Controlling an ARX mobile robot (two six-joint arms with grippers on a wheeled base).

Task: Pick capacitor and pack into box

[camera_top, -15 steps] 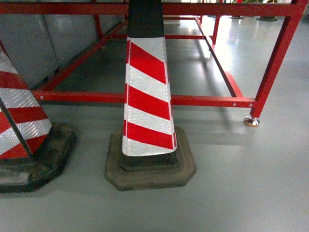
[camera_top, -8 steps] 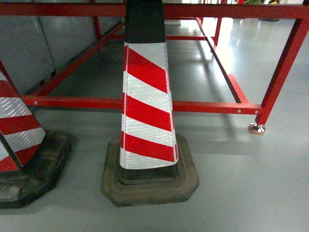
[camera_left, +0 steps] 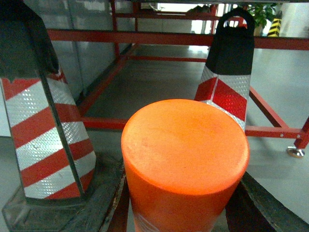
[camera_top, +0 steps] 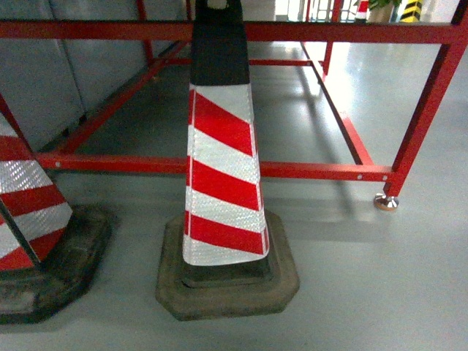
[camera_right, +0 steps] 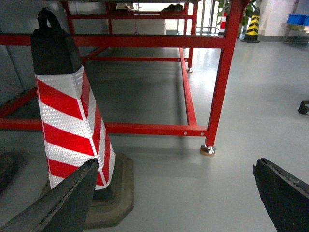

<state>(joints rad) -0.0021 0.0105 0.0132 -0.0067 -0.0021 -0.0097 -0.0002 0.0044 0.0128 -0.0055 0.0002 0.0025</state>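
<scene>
The near traffic cone [camera_top: 223, 168] loses its tip at the head view's top edge. A second cone [camera_top: 29, 212] at the left is sliced by the frame, only its right half showing. In the left wrist view an orange cylinder [camera_left: 186, 159] fills the foreground, hiding the floor behind; its lower part runs out of frame. The right gripper's fingers [camera_right: 58, 200] are cropped at the bottom.

Head cam: we look forward and down, close on a striped cone [camera_top: 223, 175] standing on the floor [camera_top: 380, 292] before a red frame [camera_top: 314, 171]. Left wrist cam sits low, facing forward, an orange cylinder [camera_left: 186, 159] filling its foreground. Right wrist cam is low too, looking between its tool [camera_right: 174, 193] fingers. All three share the cone and frame.
</scene>
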